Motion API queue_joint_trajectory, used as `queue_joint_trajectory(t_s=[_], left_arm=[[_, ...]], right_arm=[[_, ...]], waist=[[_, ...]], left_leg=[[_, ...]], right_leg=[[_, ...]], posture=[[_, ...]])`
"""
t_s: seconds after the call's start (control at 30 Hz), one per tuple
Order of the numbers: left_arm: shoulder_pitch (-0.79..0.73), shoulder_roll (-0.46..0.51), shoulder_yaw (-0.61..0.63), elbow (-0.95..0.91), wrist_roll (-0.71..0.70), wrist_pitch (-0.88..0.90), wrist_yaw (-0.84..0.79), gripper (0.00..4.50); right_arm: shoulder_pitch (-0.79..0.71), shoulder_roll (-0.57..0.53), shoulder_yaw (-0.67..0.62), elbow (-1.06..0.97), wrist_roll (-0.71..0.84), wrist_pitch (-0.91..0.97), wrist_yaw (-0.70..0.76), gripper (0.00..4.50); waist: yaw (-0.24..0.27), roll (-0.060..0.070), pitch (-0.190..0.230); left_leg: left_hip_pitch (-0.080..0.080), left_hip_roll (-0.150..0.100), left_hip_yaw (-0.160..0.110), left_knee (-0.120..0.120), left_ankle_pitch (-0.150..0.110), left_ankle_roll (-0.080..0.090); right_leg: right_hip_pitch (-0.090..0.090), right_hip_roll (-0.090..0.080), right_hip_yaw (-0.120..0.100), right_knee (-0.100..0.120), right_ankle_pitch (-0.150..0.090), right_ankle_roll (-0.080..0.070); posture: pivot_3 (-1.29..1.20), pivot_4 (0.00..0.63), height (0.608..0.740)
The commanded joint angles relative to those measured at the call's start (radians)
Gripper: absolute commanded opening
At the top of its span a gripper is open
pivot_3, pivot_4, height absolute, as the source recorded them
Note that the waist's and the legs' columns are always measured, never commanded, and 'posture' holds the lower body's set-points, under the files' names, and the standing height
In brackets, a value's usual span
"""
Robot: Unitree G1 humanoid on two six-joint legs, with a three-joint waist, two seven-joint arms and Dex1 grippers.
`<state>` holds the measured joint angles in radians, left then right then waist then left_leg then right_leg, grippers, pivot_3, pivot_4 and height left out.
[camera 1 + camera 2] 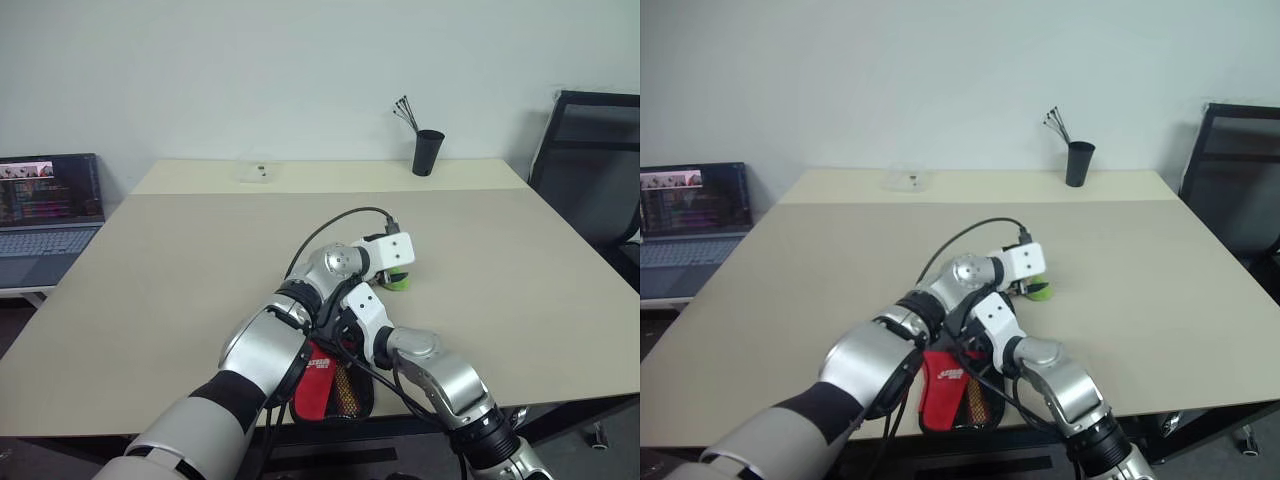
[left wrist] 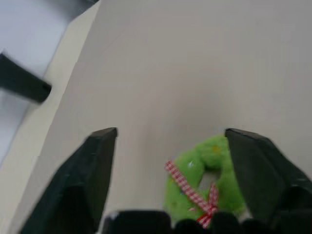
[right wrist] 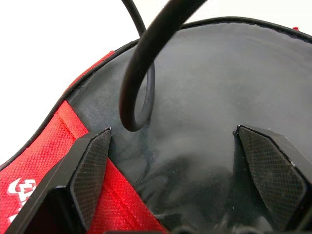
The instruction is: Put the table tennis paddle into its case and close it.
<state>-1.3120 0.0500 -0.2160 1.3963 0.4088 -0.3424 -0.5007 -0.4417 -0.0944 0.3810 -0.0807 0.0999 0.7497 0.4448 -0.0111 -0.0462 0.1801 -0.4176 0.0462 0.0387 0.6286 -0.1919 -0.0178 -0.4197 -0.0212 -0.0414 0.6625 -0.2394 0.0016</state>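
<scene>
1. I see the wide beige table [image 1: 200, 260] bearing all items.
2. The soft black fabric case with red panel [image 1: 318, 385] lies at the near edge, beneath both arms; the black-rubber paddle blade [image 3: 214, 97] sits inside it.
3. My right gripper [image 3: 187, 161] hangs just over the blade, fingers wide, gripping nothing.
4. My left gripper [image 2: 170, 161] moves spread wide above a small green plush ring with checked ribbon [image 2: 207, 180], not clamping it.
</scene>
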Motion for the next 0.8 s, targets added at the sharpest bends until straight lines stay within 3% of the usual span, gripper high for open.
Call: queue_joint_trajectory(t_s=[0.03, 0.27, 0.53, 0.67, 0.8], left_arm=[[-0.069, 0.044, 0.079, -0.044, -0.073, 0.057, 0.033, 4.48], [-0.088, 0.134, 0.176, -0.069, -0.173, 0.076, -0.053, 4.48], [0.097, 0.229, 0.304, -0.191, -0.403, 0.178, -0.538, 4.48], [0.196, 0.26, 0.297, -0.292, -0.446, 0.255, -0.649, 4.48], [0.239, 0.268, 0.29, -0.342, -0.455, 0.308, -0.637, 4.48]], right_arm=[[0.022, 0.003, 0.008, 0.081, 0.009, 0.087, 0.006, 4.5], [-0.004, 0.033, -0.028, 0.043, 0.034, 0.115, 0.009, 4.5], [-0.09, 0.067, -0.18, -0.153, 0.142, 0.224, -0.014, 4.5], [-0.149, 0.025, -0.214, -0.239, 0.181, 0.279, 0.001, 4.5], [-0.17, -0.099, -0.215, -0.297, 0.183, 0.278, 0.041, 4.5]], waist=[[-0.001, 0.0, 0.0], [-0.004, 0.0, 0.0], [-0.016, 0.001, 0.001], [-0.017, 0.002, 0.002], [-0.011, 0.002, 0.002]], left_leg=[[0.0, 0.0, 0.0, 0.0, 0.0, 0.0], [0.0, 0.0, 0.0, 0.0, 0.0, 0.0], [-0.002, 0.001, 0.0, -0.001, 0.0, 0.0], [-0.005, 0.001, -0.002, 0.0, 0.0, 0.0], [-0.009, 0.001, -0.003, 0.001, 0.0, 0.0]], right_leg=[[0.0, 0.0, 0.0, 0.0, 0.0, 0.0], [0.0, 0.001, 0.0, 0.0, 0.0, 0.0], [-0.002, 0.001, 0.0, 0.0, 0.0, -0.001], [-0.004, 0.001, 0.001, 0.001, 0.0, -0.001], [-0.005, 0.0, -0.002, 0.0, 0.0, -0.001]], posture=[[0.0, 0.15, 0.74], [0.0, 0.15, 0.74], [0.0, 0.15, 0.74], [0.0, 0.15, 0.74], [0.0, 0.15, 0.74]])
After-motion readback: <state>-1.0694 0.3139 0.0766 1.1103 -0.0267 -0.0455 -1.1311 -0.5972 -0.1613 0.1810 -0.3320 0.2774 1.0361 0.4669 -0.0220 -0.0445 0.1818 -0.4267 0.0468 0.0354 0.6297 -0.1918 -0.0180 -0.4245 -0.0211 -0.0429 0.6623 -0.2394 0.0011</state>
